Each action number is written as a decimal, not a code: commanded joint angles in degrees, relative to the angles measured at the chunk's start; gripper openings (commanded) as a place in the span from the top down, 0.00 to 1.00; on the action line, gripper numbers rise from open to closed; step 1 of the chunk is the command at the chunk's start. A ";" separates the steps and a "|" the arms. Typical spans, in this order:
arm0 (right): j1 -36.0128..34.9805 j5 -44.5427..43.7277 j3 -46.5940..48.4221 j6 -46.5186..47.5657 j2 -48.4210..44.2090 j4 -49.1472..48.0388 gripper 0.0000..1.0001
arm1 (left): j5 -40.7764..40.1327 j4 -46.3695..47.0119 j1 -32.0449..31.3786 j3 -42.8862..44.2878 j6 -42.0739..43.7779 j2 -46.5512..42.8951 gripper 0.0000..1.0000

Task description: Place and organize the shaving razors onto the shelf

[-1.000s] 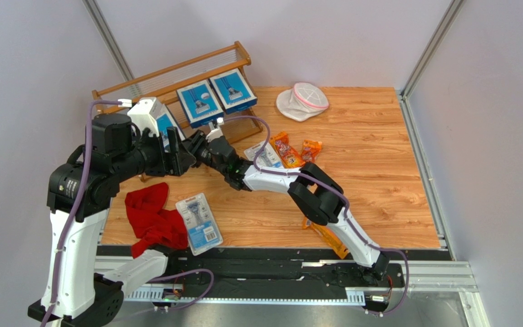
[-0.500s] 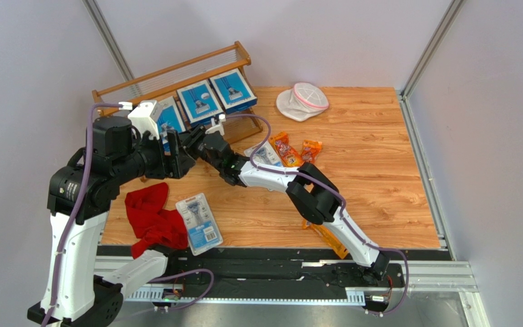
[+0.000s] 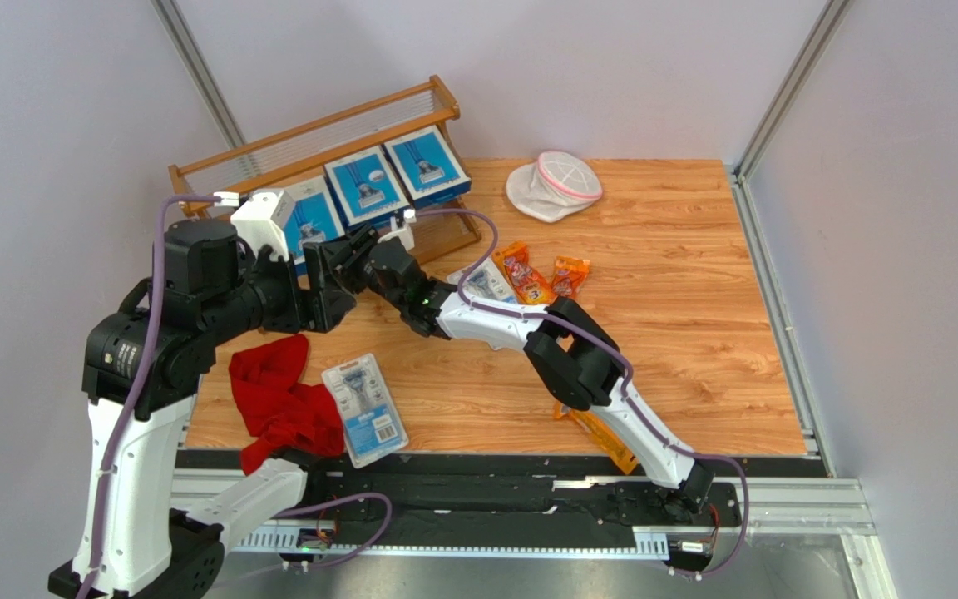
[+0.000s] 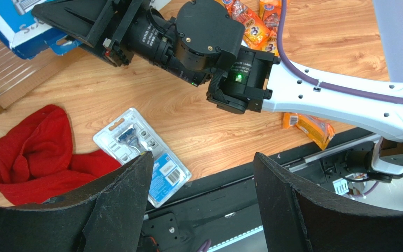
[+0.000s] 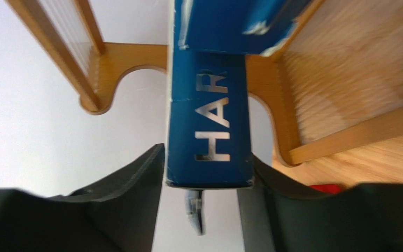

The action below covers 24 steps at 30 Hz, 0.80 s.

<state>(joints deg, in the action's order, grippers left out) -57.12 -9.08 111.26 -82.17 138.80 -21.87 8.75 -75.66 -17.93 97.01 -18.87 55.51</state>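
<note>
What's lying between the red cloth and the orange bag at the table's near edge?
The clear blister pack, lying against the red cloth; from there to the orange bag the wood is bare. The top view shows it.

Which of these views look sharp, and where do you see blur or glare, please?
Top external: even light, sharp throughout, soft shadows. Left wrist: table sharp, near fingers sharp but dark. Right wrist: box lettering readable, fingers soft, wall behind washed out.
</note>
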 commanded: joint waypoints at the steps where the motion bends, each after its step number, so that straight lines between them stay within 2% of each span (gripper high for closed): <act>1: 0.43 -3.57 2.47 2.45 -2.31 4.11 0.43 | 0.47 -0.19 0.36 -0.59 1.38 -0.84 0.22; 4: 0.61 -3.93 3.52 3.33 -2.48 6.39 0.38 | 0.47 -0.28 0.36 -0.68 1.30 -1.01 0.22; 11: 0.79 -2.61 3.53 3.95 -3.27 7.46 0.36 | 0.74 0.07 0.36 -2.18 1.12 -1.28 0.22; 16: 0.87 -1.99 -1.12 4.04 -5.56 3.15 0.35 | 0.83 0.60 0.36 -4.37 1.29 -1.72 0.22; 24: 0.79 -0.15 -3.33 5.00 -7.49 -1.59 0.34 | 1.09 1.04 0.36 -6.13 1.56 -2.16 0.22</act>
<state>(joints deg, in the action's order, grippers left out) -56.42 -9.72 108.53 -78.98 135.70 -18.06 9.15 -75.59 -17.89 91.09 -18.85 54.04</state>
